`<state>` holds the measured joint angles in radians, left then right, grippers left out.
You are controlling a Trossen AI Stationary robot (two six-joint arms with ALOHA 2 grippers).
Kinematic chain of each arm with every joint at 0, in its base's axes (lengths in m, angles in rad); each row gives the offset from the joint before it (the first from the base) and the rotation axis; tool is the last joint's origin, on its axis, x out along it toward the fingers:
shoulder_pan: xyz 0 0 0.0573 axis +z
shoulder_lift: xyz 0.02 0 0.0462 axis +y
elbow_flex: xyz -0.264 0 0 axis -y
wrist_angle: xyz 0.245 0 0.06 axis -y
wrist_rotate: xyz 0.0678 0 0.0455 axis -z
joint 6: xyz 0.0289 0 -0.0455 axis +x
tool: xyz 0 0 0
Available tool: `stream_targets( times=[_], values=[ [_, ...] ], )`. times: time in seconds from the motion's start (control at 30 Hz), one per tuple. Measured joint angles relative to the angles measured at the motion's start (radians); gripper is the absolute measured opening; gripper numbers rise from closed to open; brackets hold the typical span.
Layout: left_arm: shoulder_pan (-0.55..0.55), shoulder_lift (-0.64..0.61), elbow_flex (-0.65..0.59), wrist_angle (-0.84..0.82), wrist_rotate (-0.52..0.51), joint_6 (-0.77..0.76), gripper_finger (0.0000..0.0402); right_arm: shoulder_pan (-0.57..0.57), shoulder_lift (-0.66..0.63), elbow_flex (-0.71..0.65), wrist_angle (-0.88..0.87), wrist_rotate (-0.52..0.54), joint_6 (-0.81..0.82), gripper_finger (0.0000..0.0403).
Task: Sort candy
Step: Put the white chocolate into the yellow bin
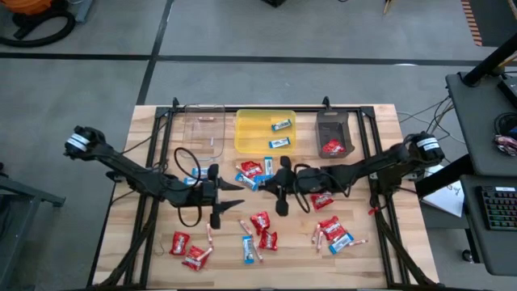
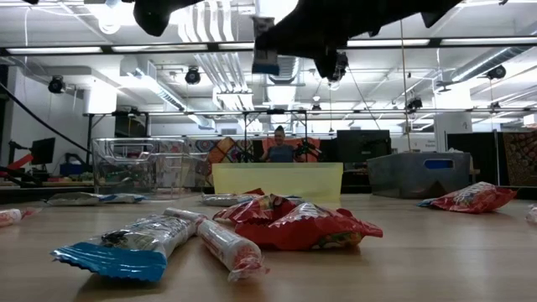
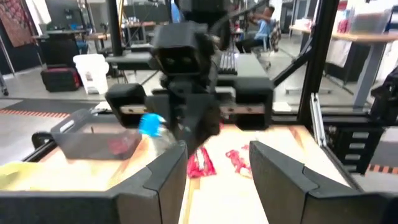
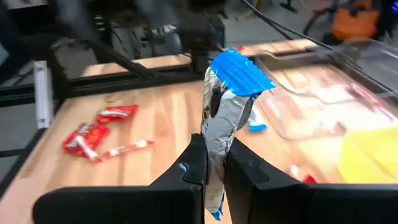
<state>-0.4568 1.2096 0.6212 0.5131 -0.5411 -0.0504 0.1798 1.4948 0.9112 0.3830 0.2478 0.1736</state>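
My right gripper (image 4: 214, 171) hangs above the middle of the table (image 1: 145, 162), shut on a blue-and-white bar (image 4: 227, 106). This bar also shows as a blue scrap high in the low view (image 2: 265, 60). My left gripper (image 3: 217, 168) faces it from the table's left, open with nothing between its fingers (image 1: 234, 194). More candy lies flat on the wood: red packets (image 1: 260, 220), blue-and-white bars (image 1: 249, 249) and thin pinkish sticks (image 1: 210, 234). The yellow tray (image 1: 242, 137) holds two bars, and the dark tray (image 1: 323, 123) holds a red packet. My right gripper pinches the bar's silvery lower part (image 4: 214, 155) between its two fingers. The fingers come roughly level from the table's right. The bar sticks out past the fingertips with its crimped blue end (image 4: 239, 71) free, and it is lifted clear of the table.
A clear tray (image 1: 202, 129) stands at the far left of the tray row. A black metal frame (image 1: 242, 108) runs along the table's edges. A loose cable loops by the left arm (image 1: 184, 166). A person sits far behind the table (image 2: 279, 147).
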Motion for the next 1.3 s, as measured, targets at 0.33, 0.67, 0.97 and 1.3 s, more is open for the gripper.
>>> stream_targets(
  times=[0.33,0.67,0.97,1.3],
  values=[
    [0.000,-0.053,0.000,-0.145,0.000,-0.088,0.0158,-0.164,-0.003,0.100,-0.262,0.000,-0.011,0.0023],
    [0.000,-0.118,0.000,-0.277,-0.004,-0.184,0.0158,-0.362,-0.003,0.167,-0.384,-0.013,0.055,0.0029],
    [-0.001,-0.128,0.000,-0.346,-0.116,-0.196,0.0158,-0.437,0.043,0.169,-0.374,-0.047,0.123,0.0030],
    [-0.001,-0.124,0.000,-0.360,-0.131,-0.199,0.0158,-0.459,0.161,0.238,-0.364,-0.047,0.149,0.0029]
  ],
)
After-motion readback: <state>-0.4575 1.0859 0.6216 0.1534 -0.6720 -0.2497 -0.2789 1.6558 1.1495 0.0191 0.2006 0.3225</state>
